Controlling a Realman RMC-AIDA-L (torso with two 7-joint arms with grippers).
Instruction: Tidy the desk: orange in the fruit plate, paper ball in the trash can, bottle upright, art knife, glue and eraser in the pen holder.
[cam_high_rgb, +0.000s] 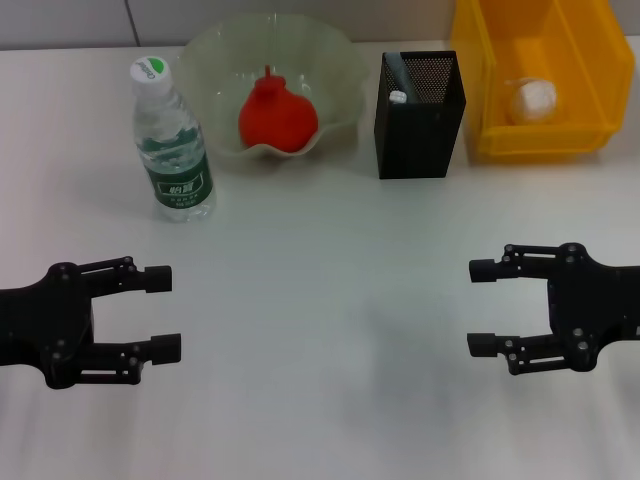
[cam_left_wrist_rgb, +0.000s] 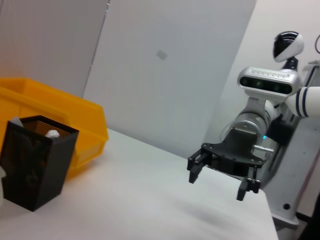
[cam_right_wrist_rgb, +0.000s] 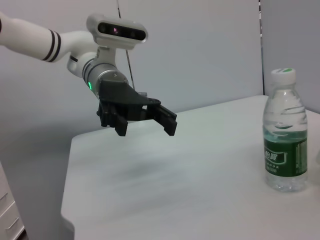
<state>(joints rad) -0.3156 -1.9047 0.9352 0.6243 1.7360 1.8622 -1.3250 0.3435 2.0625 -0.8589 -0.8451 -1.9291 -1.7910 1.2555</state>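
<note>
A red-orange fruit in a translucent pale-green plate, beside a black mesh pen holder. A yellow bin holds a white paper ball; the clear bottle wears a green label.

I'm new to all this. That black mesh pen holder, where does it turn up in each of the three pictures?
Head view: the pen holder stands at the back of the table, between the glass bowl and the yellow bin.
Left wrist view: the pen holder is at the picture's lower left edge, in front of the yellow bin.
Right wrist view: not in it.
Shared landmark: the yellow bin, in both views that show the holder.
</note>
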